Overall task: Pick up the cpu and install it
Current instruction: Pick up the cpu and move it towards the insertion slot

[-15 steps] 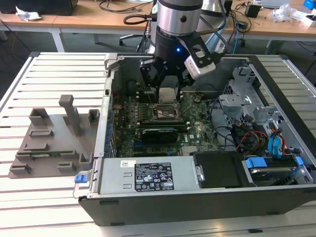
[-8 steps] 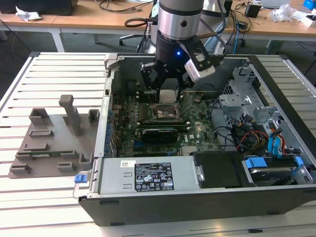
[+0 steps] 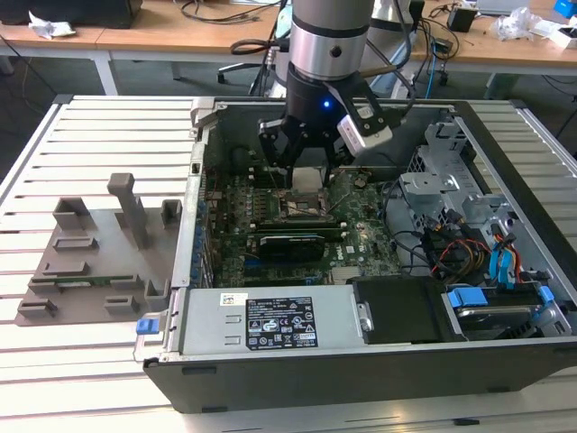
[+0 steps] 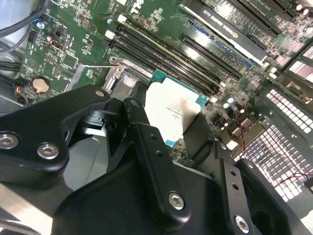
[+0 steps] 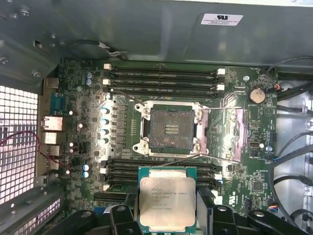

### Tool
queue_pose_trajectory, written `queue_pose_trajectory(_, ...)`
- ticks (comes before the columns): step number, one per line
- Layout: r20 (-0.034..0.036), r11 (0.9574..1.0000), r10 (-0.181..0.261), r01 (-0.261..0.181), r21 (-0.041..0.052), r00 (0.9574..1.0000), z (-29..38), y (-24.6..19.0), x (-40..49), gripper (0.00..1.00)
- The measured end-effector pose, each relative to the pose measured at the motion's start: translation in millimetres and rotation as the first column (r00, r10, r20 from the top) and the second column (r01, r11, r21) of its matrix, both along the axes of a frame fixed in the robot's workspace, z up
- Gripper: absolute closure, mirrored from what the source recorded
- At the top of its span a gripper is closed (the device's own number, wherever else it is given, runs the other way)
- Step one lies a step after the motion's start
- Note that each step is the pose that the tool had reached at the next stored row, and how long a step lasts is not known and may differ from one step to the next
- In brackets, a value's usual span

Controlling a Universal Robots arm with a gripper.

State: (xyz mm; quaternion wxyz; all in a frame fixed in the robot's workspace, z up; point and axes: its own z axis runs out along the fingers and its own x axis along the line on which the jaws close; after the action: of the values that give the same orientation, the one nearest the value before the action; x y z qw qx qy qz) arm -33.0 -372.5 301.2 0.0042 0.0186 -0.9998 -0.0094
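Observation:
My gripper [image 3: 310, 162] hangs inside the open computer case [image 3: 361, 379], shut on the cpu [image 3: 309, 177]. In both wrist views the cpu [image 5: 167, 198] [image 4: 172, 110] is a square chip with a silvery top and a green rim, held by its edges between two black fingers [image 5: 121, 216] [image 4: 138, 120]. It is lifted above the motherboard [image 5: 254, 147] and touches nothing below. The socket [image 5: 170, 129] lies open and bare, with its metal frame around it and its levers swung out. In the exterior view the socket [image 3: 303, 206] sits just below and in front of the gripper.
A grey plastic tray [image 3: 99, 257] with upright posts lies on the slatted table at the exterior view's left. In the case are memory slots [image 5: 164, 78], an expansion card [image 3: 290, 244], a power supply [image 3: 279, 320], and a drive cage with cables [image 3: 469, 244] at the right.

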Motion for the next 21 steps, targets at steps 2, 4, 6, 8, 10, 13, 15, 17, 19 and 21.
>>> queue_pose_trajectory(2, 0.0, 1.0, 0.0, 0.0, 0.0, 1.0, -2.3, 0.3, 0.6, 0.45)
queue_pose_trajectory(4, 0.0, 1.0, 0.0, 0.0, -0.0012, 1.0, -5.0, 2.1, 1.7, 0.45)
queue_pose_trajectory(6, 0.0, 1.0, 0.0, 0.0, -0.0025, 1.0, -6.8, 4.3, 2.3, 0.45)
queue_pose_trajectory(8, 0.0, 1.0, 0.0, 0.0, -0.0031, 1.0, -9.0, 8.4, 3.3, 0.45)
queue_pose_trajectory(10, 0.0, 1.0, 0.0, 0.0, -0.0042, 1.0, -11.6, 13.3, 4.7, 0.45)
queue_pose_trajectory(13, 0.0, 1.0, 0.0, 0.0, -0.007, 1.0, -13.5, 18.1, 5.3, 0.45)
queue_pose_trajectory(15, 0.0, 1.0, 0.0, 0.0, -0.0076, 1.0, -14.7, 20.4, 5.3, 0.45)
queue_pose_trajectory(17, 0.0, 1.0, 0.0, 0.0, -0.0079, 1.0, -16.2, 22.2, 5.3, 0.45)
queue_pose_trajectory(19, 0.0001, 1.0, 0.0, 0.0, -0.0077, 1.0, -17.7, 23.0, 5.3, 0.45)
queue_pose_trajectory(21, -0.0001, 1.0, 0.0, 0.0, -0.0081, 1.0, -19.0, 23.3, 5.2, 0.45)
